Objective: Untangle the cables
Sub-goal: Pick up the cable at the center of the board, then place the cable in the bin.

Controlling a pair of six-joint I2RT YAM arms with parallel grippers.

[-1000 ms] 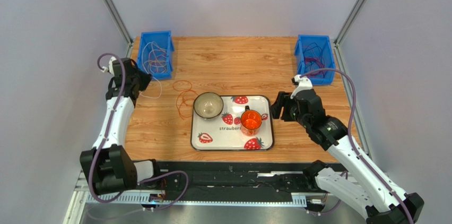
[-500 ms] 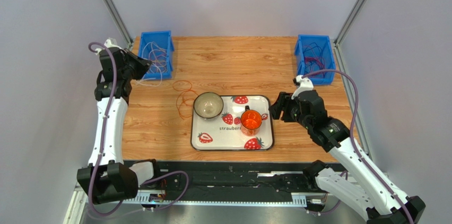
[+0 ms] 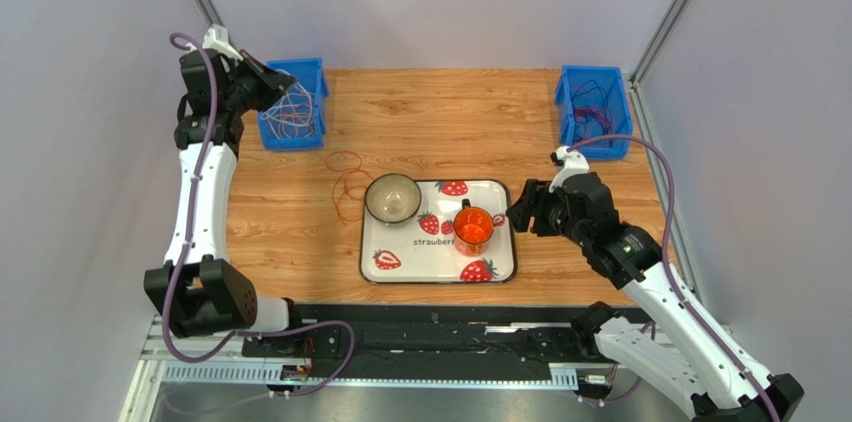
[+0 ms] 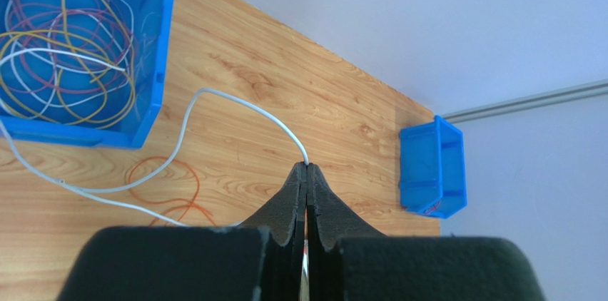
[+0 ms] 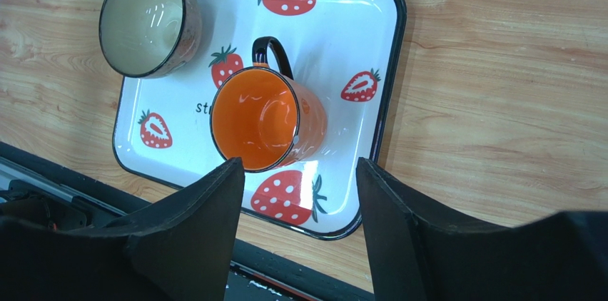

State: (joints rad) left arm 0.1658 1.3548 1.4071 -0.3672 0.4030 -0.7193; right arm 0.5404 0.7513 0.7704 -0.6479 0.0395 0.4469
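Observation:
My left gripper (image 3: 268,79) (image 4: 307,167) is raised above the left blue bin (image 3: 295,102) (image 4: 146,112) and is shut on a white cable (image 4: 235,105). The cable arcs from the fingertips down across the wood and back past the bin's front. The bin holds several tangled white, yellow and purple cables (image 4: 64,44). Orange cable loops (image 3: 348,185) (image 4: 175,190) lie on the table left of the tray. The right blue bin (image 3: 594,110) holds dark and purple cables (image 3: 590,112). My right gripper (image 3: 518,210) (image 5: 300,169) is open and empty at the tray's right edge.
A white strawberry tray (image 3: 500,267) (image 5: 371,65) sits at the table's front centre with a grey bowl (image 3: 392,198) (image 5: 146,19) and an orange mug (image 3: 473,227) (image 5: 260,119) on it. Metal frame posts (image 3: 205,7) stand at the back corners.
My left arm has risen and swung back toward the left bin, carrying the white cable up off the table. My right gripper has barely shifted.

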